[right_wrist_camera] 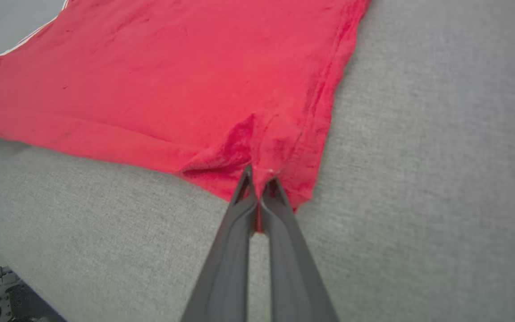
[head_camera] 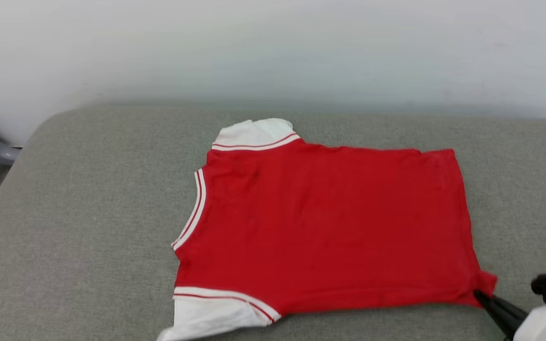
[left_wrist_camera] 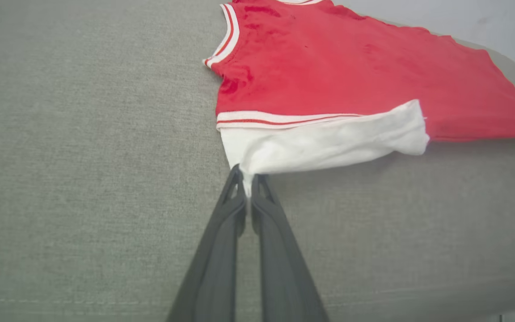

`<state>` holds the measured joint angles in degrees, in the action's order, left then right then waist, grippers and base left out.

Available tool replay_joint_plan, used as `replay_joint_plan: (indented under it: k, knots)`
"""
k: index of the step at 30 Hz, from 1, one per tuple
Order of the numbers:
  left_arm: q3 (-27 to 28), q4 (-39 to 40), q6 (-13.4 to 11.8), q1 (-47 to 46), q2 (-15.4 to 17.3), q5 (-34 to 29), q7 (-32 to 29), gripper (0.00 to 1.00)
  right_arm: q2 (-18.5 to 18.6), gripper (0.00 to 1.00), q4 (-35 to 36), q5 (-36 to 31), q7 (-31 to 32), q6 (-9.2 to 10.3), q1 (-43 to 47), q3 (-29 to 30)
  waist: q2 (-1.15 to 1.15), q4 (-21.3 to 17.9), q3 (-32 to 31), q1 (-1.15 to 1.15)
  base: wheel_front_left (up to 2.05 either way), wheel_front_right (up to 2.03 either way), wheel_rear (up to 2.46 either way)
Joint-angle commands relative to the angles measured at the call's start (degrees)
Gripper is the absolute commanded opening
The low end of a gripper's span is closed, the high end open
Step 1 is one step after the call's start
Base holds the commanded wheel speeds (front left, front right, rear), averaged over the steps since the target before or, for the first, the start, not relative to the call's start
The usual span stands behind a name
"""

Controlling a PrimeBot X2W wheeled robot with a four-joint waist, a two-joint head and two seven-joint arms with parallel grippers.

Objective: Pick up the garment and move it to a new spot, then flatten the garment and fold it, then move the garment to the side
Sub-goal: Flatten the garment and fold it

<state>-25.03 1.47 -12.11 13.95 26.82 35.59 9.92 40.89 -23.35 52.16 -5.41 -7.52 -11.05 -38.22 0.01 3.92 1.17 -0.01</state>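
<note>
Okay, garment (head_camera: 325,222) lies spread flat mid-frame in the head view on the grey fabric-covered worktop (head_camera: 88,213). The neck opening faces frame left and the hem frame right. One white sleeve (head_camera: 254,133) is at its top edge and the lower white sleeve (head_camera: 211,315) runs off the bottom of the frame.

Left claw (left_wrist_camera: 248,179) is pinched shut on the tip of the lower white sleeve in the centre of the left wrist view, with the fabric drawn to a point between the fingers. Right claw (right_wrist_camera: 259,179) is clamped tight on the red hem corner (right_wrist_camera: 284,192), where the cloth bunches into a small ridge. The same claw shows at the lower right of the head view (head_camera: 484,298).

Step looks like flattening: both claws hold the edge of the garment nearest the bottom of the frame, and the body is mostly smooth.

Next move probably pulls that edge slightly toward the bottom of the frame, then lets it go. The two claws need to pull together, or the sleeve end may sag or the hem may skew. The bunched hem corner may leave a crease.
</note>
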Motion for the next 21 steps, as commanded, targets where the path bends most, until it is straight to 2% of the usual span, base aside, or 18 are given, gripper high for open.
replay_joint_plan:
  k: [1,10,21]
  knots:
    - [-0.3,0.3,0.1,1.6,0.5,0.5,-0.5,0.0,0.5,0.0,0.5,0.4,0.4,0.07,2.7,0.9,-0.01,0.3,-0.9,0.01,0.0,0.0,0.0]
    - [-2.3,0.1,0.6,4.6,1.2,1.2,-3.0,0.0,-0.1,0.0,4.2,-1.7,2.8,0.07,11.6,6.5,-0.01,0.7,-2.4,0.01,0.0,0.0,0.0]
    - [-3.1,-2.1,2.6,-4.8,2.2,-2.5,-2.6,0.0,-2.7,0.0,8.4,-5.4,5.5,0.07,11.3,12.1,-0.01,-0.4,-2.2,0.01,0.0,0.0,0.0]
